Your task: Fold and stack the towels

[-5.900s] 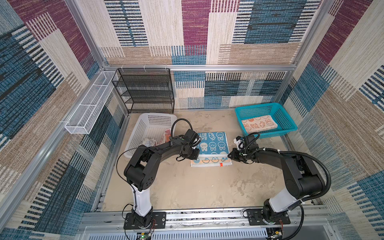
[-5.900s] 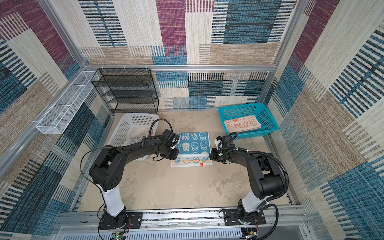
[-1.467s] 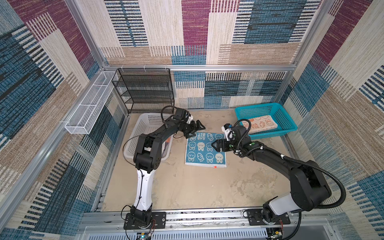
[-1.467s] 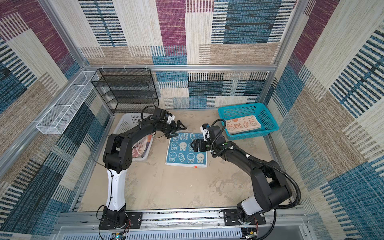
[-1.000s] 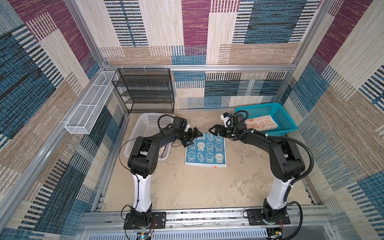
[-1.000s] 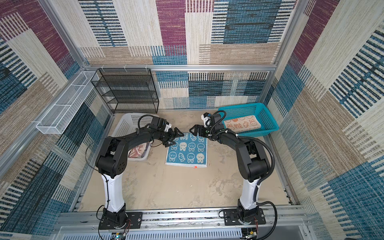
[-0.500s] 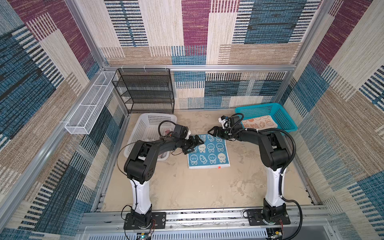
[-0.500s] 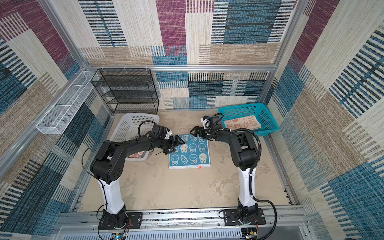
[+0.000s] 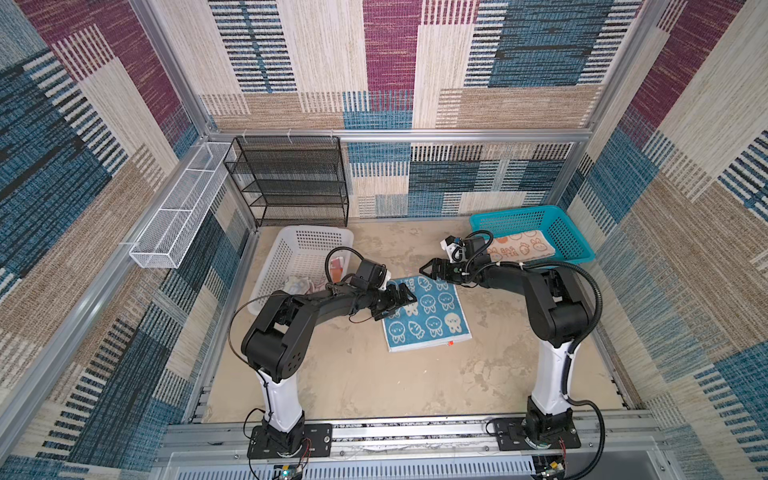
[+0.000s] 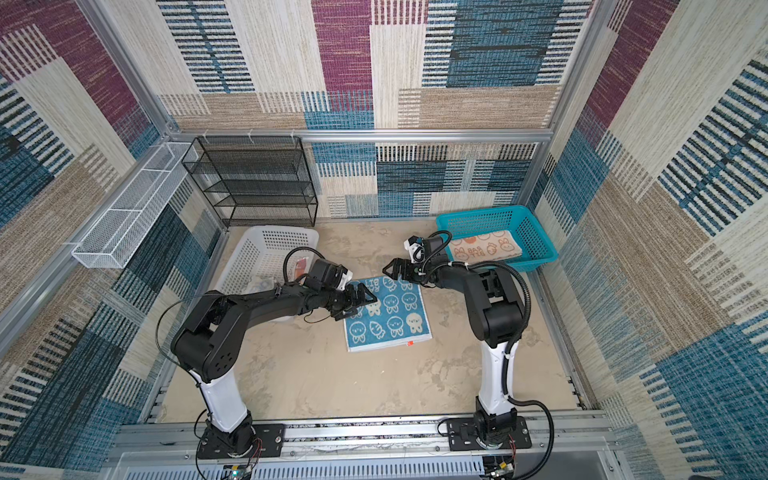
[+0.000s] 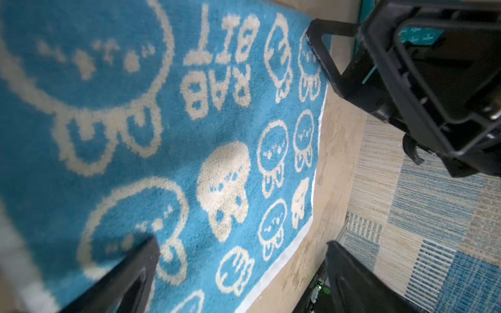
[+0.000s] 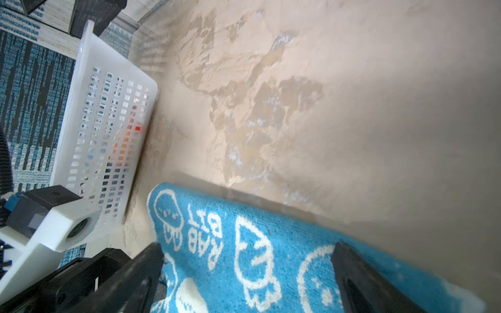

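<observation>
Blue-and-white terry, the rabbit-and-carrot towel (image 9: 432,313), lay flat on the tan tabletop (image 9: 374,374) between my two arms. Its white-hemmed edge and a small red tag (image 9: 450,343) faced my bases. My left gripper (image 9: 409,297) hung over the towel's left side, reaching in from beside the white basket (image 9: 286,253). Its jaws were spread wide with nothing caught between them. In the left wrist view one finger (image 11: 127,273) showed against the blue pile and the other against bare table past the hem, though I could not tell whether either touched the cloth. My right gripper (image 9: 424,269) sat at the towel's far right corner, pointing toward the left one, its jaws likewise fully apart and empty. In the right wrist view its fingers (image 12: 143,271) straddled the towel's far edge, with the lettering RAB BIT readable between them. The two grippers were near each other but apart. The orange-and-cream towel (image 9: 521,247) lay folded in the teal basket (image 9: 515,218) at the far right of the table. The third towel (image 9: 336,271) was a crumpled heap in the white basket, with only orange and pale patches showing in both top views.
</observation>
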